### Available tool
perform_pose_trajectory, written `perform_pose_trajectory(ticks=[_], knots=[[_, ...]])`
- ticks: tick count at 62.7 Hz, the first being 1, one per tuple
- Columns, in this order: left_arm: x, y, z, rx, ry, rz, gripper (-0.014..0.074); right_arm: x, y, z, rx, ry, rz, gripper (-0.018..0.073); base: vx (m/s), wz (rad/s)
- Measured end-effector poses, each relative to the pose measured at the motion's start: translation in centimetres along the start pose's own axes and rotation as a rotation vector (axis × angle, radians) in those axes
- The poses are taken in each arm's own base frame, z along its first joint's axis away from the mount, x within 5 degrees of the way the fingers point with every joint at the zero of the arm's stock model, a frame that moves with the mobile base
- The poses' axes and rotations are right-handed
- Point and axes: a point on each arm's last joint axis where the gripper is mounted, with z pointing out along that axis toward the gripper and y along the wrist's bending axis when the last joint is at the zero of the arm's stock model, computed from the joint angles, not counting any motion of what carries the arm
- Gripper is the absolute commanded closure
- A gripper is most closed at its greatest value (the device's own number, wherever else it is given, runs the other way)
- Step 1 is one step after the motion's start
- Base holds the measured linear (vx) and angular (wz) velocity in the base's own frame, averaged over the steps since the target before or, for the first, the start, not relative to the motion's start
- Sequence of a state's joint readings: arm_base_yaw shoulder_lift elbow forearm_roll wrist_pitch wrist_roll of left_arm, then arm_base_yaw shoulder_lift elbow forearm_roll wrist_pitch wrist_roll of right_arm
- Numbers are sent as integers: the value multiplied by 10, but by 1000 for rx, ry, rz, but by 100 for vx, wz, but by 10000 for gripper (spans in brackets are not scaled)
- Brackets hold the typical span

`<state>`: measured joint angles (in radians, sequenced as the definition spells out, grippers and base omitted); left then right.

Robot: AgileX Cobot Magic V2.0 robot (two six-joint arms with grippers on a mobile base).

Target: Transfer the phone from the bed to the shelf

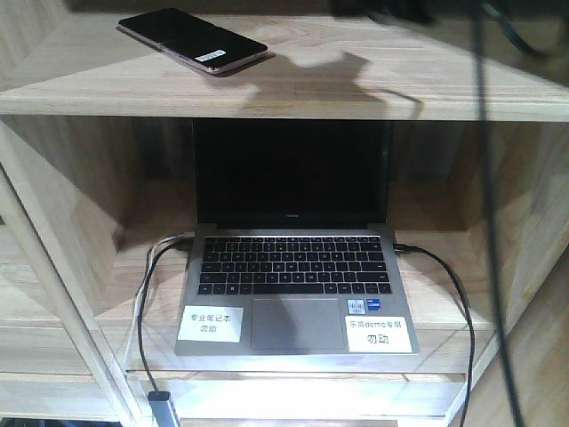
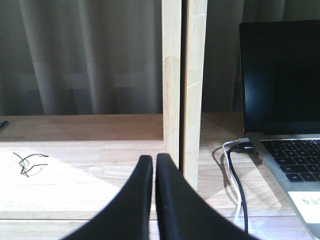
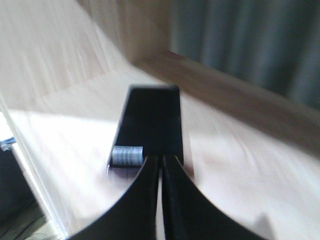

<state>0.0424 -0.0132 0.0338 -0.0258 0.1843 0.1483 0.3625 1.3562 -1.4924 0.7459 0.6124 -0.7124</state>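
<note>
A: Where's the flat glossy black phone with the pinkish-gold rim (image 1: 194, 40)?

B: On the top board of the light natural-wood shelf (image 1: 373, 84), far left, lying flat and angled, its small white sticker toward the near right end. Nothing is touching it in the front view.

A: And the right gripper (image 3: 161, 159)?

B: The right wrist view is blurred, but its two black fingers (image 3: 142, 195) are pressed together with no gap and nothing between them. The tips only overlap the phone's near edge in that view, beside the white sticker; they're still short of it.

A: The left one?

B: The left gripper (image 2: 152, 159) has its fingers closed together too, empty, hovering above a lower board just in front of a pale upright post (image 2: 184, 85).

A: What else is there?

B: In the compartment below the phone, an open grey laptop with a black screen (image 1: 293, 267) stands with white labels on its palm rest and black and white cables (image 1: 153, 294) plugged into its left side. A grey curtain (image 2: 80, 55) hangs behind.
</note>
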Motion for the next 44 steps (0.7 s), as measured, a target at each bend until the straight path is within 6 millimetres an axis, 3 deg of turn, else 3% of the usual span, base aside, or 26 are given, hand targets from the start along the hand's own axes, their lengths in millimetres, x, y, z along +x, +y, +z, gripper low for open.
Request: perform_pose_trajectory(ticks=[21, 44], knots=[[0, 0, 0, 0, 0, 0, 595, 42, 29, -79, 83, -95, -19, 565, 0, 0], [0, 0, 0, 0, 0, 0, 595, 115, 59, -148, 133, -169, -24, 565, 0, 0]])
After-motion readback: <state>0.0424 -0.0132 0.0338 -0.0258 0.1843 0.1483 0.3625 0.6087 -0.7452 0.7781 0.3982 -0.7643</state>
